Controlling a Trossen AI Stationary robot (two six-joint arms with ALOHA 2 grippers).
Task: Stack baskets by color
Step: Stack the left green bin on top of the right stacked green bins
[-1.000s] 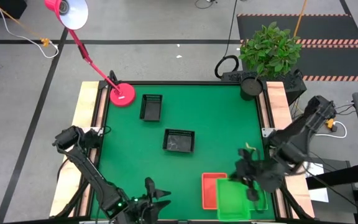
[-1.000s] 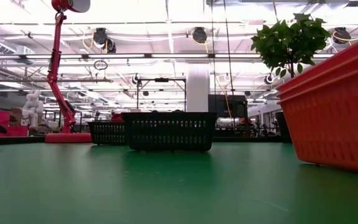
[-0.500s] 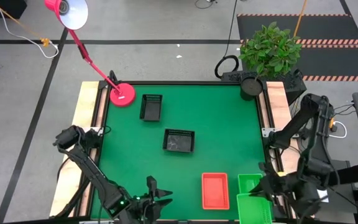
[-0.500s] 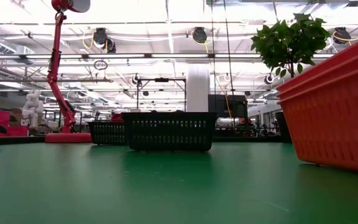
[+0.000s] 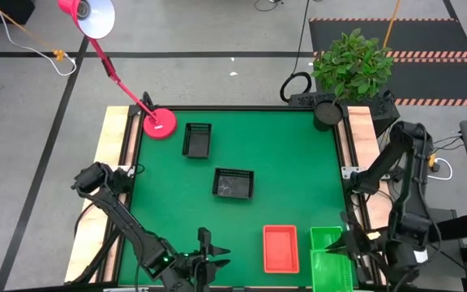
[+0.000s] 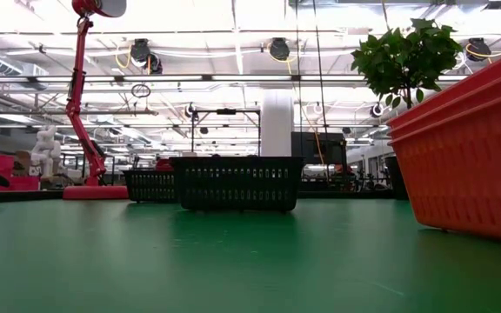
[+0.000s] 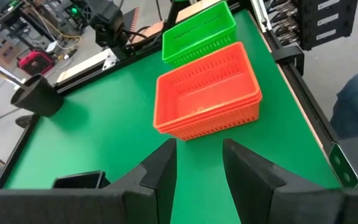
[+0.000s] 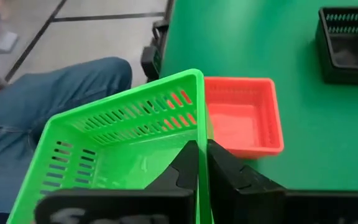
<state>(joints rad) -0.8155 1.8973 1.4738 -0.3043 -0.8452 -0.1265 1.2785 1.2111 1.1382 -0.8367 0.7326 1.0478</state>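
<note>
My right gripper [image 5: 340, 250] hovers at the table's near right corner, shut on a bright green basket [image 8: 123, 143] that it holds above the near edge [image 5: 331, 276]. A second green basket [image 5: 324, 238] rests on its bottom on the mat beside a red-orange basket [image 5: 280, 247]. In the left wrist view the red-orange basket [image 7: 207, 93] shows a doubled rim. Two black baskets [image 5: 197, 139] [image 5: 233, 183] stand flat farther back. My left gripper [image 5: 205, 264] waits open at the near edge, its fingers [image 7: 197, 168] pointing toward the red-orange basket, with nothing between them. My right gripper grips one side wall of the green basket at its rim [image 8: 199, 134], with one finger inside the basket and one outside. The fingers slant downward and lie along the wall. The basket is lifted clear and tilted, reaching out past the table's near edge.
A pink lamp base [image 5: 160, 123] stands at the far left corner and a potted plant [image 5: 351, 65] at the far right. A person's leg in jeans [image 8: 55, 93] shows just off the near edge, under the held basket. Open mat lies in the middle and on the left.
My right gripper has swung with the green basket from above the red-orange basket toward the table's near right corner, sinking a little and rolling. This has uncovered the red-orange basket and the second green basket on the mat. The other baskets have stayed put.
</note>
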